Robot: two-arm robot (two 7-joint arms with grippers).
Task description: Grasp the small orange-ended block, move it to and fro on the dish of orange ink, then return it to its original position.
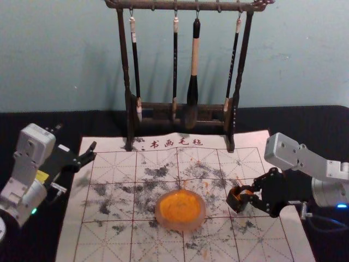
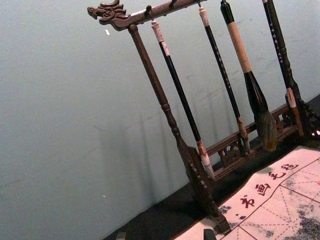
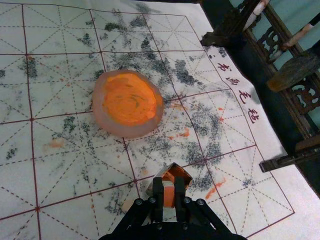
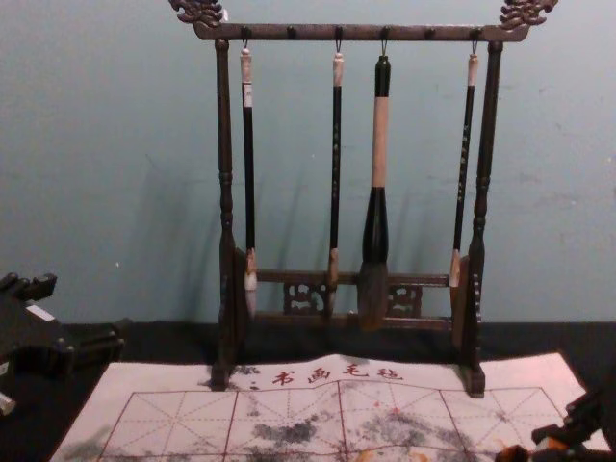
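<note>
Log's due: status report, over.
Right gripper at right, shut on orange-ended block. Left gripper open, parked left. Nothing between block and ink dish.

Upper centre holds four brushes (image 1: 194,54) and one rack (image 1: 125,65). The lower half holds one mat (image 1: 73,234), one dish (image 1: 180,226), one block (image 3: 168,196).

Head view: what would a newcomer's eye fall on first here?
Probably the vivid orange ink in its pale round dish, near the middle of the gridded mat. Next, the dark rack at the mat's far edge, four brushes hanging from it. Then the right tool, reaching in from the right, gripping the small orange-ended block.
</note>
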